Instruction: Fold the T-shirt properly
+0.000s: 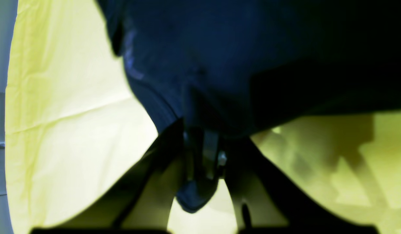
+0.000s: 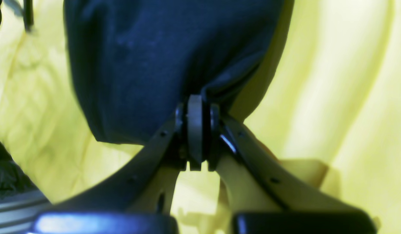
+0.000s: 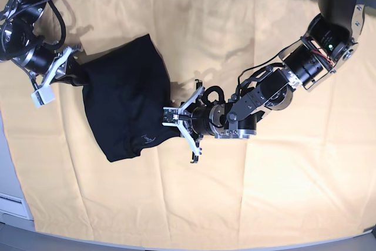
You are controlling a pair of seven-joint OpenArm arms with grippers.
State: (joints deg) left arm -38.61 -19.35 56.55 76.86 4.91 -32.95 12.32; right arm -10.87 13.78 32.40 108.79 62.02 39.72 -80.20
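We have the T-shirt [image 3: 126, 98] left of center in the base view, bunched into a rough slanted bundle on the yellow cloth [image 3: 264, 192] — not a clean fold yet, edges uneven. Left gripper [image 3: 171, 117] is clamped on its lower right edge; right gripper [image 3: 69, 66] is pinched on the upper left corner. Lots of bare cloth lower right and bottom for moving. Left side is tight: cloth edge close by.

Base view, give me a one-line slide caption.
Both arms grip the black T-shirt at opposite edges, jaws shut on fabric, over the pale yellow cloth.
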